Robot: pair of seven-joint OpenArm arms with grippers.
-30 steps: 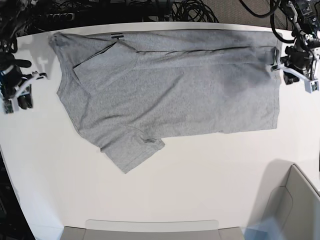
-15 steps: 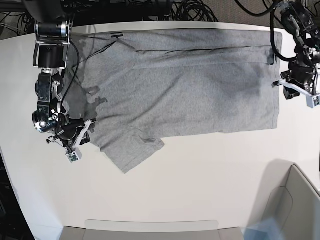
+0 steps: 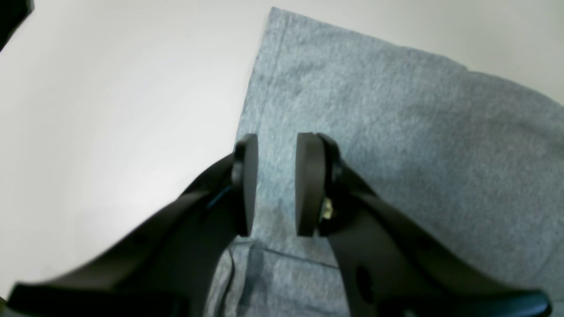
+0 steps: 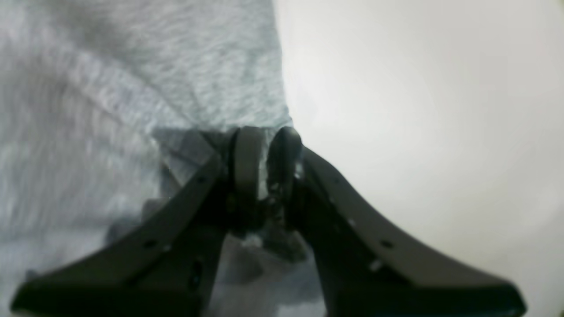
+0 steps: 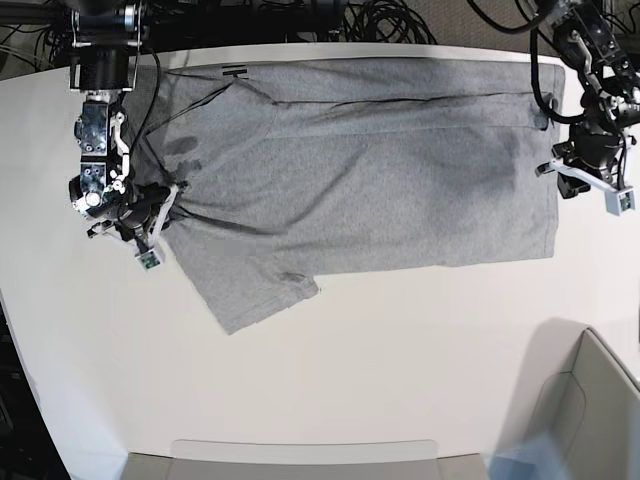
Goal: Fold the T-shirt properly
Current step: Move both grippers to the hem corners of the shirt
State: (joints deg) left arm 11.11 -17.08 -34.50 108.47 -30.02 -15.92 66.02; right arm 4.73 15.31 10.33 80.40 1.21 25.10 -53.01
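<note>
left gripper (image 3: 275,182): black jaws parted with a narrow gap, nothing between them | T-shirt (image 3: 396,132): heather-grey cloth lying flat beneath, hemmed straight edge running under the gap, a fold line near the bottom | table (image 3: 110,110): white, bare at left

A smooth white worktop (image 5: 400,350) carries one heather-grey short-sleeved cotton T-shirt (image 5: 370,170), spread flat across its far half, one sleeve angled toward the near edge.
</note>
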